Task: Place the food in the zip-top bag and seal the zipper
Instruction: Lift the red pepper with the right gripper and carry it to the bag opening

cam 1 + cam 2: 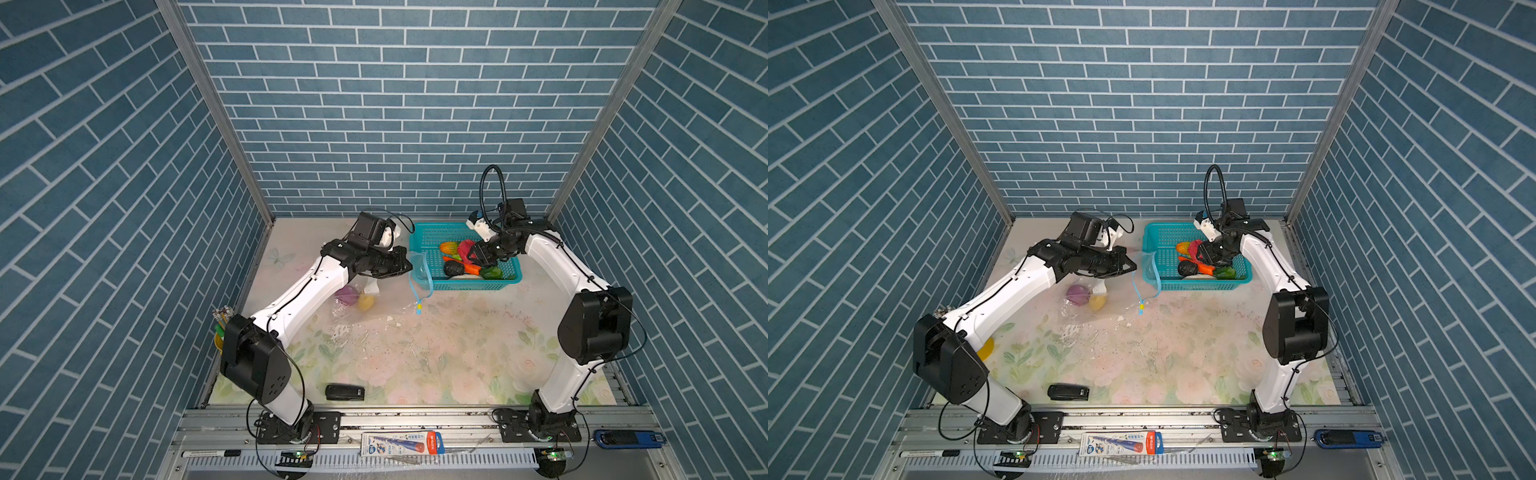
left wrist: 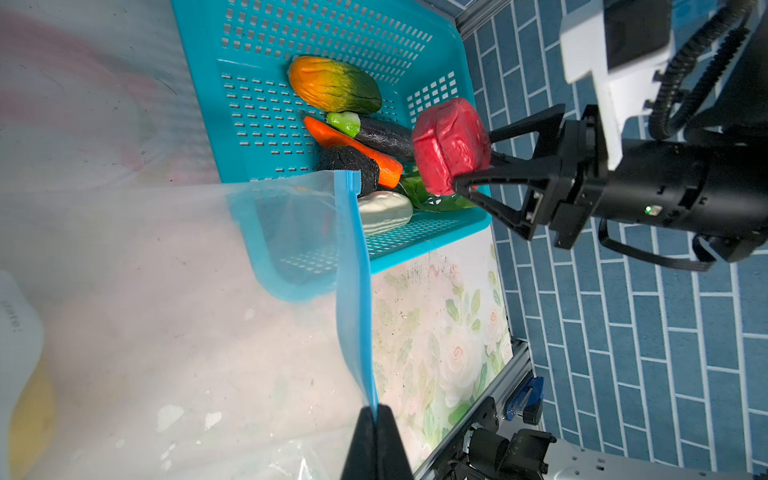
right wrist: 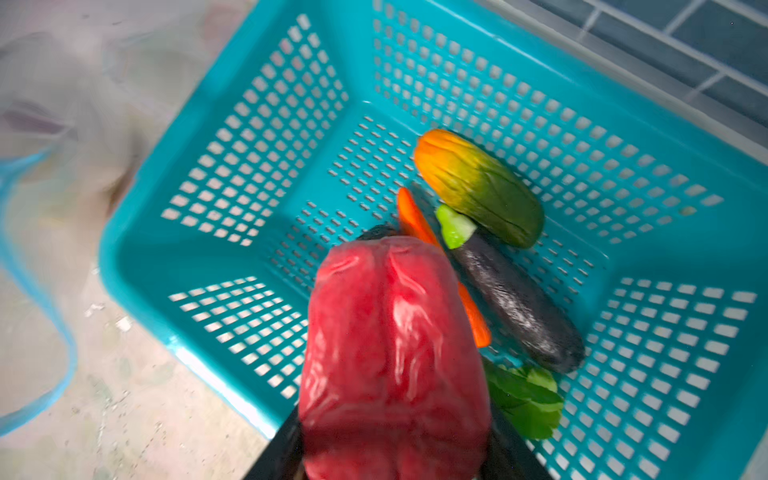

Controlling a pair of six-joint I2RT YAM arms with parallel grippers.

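Observation:
The clear zip-top bag (image 1: 374, 309) lies left of centre on the table, with a purple piece (image 1: 347, 296) and a yellow piece (image 1: 365, 302) inside. My left gripper (image 2: 376, 411) is shut on the light-blue zipper (image 2: 353, 270) and holds the bag's mouth up beside the teal basket (image 1: 469, 285). The slider tab (image 1: 419, 308) hangs low. My right gripper (image 1: 471, 254) is shut on a red pepper (image 3: 395, 353), lifted above the basket. An orange-green piece (image 3: 478, 187), a carrot (image 3: 415, 224), a dark eggplant (image 3: 519, 307), leafy greens (image 3: 528, 399) and a white piece (image 2: 384, 212) lie in the basket.
A black stapler-like object (image 1: 345, 392) sits near the table's front edge. A yellow cup of pencils (image 1: 220, 330) stands at the left wall beside my left arm. The front rail carries a marker (image 1: 210, 454), a printed packet (image 1: 401, 444) and a blue device (image 1: 627, 439).

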